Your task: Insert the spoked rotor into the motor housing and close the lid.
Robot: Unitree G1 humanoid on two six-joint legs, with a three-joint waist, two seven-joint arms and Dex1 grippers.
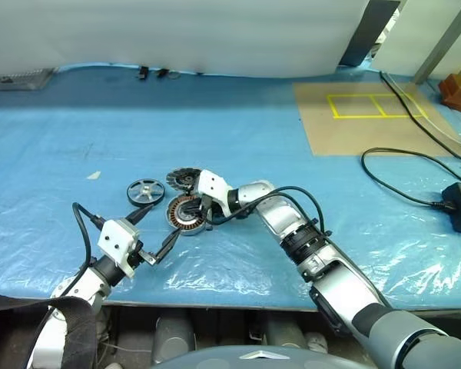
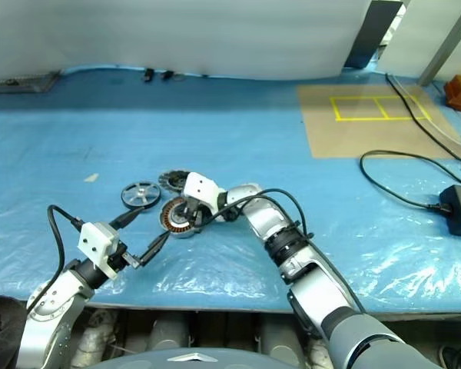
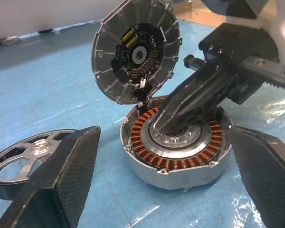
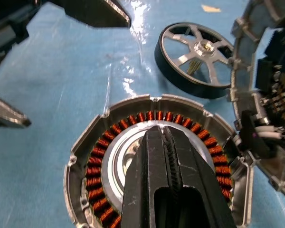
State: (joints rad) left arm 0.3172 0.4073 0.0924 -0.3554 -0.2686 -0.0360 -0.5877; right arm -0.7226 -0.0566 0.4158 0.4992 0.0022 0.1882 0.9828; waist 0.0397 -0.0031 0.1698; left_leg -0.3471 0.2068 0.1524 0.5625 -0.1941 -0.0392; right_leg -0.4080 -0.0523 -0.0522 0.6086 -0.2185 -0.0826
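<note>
Jaws first: left gripper [image 1: 155,233] is spread wide, holding nothing, hovering near and left of the motor housing [image 1: 186,214]. Right gripper [image 1: 203,217] is clenched tight with nothing between its fingers, tips over the housing's centre. Everything sits on a blue plastic sheet [image 1: 77,154] with a brown board [image 1: 369,115] far right and black cables [image 1: 399,184] on the right.

Left wrist view: housing [image 3: 178,152] lies open, copper windings showing, the closed right fingers [image 3: 190,104] down on its silver hub. The lid [image 3: 135,50] stands tilted up at its far edge. Spoked rotor [image 3: 28,154] lies flat to the left.

Right wrist view: rotor [image 4: 194,59] rests beyond the housing [image 4: 152,156], apart from it.
</note>
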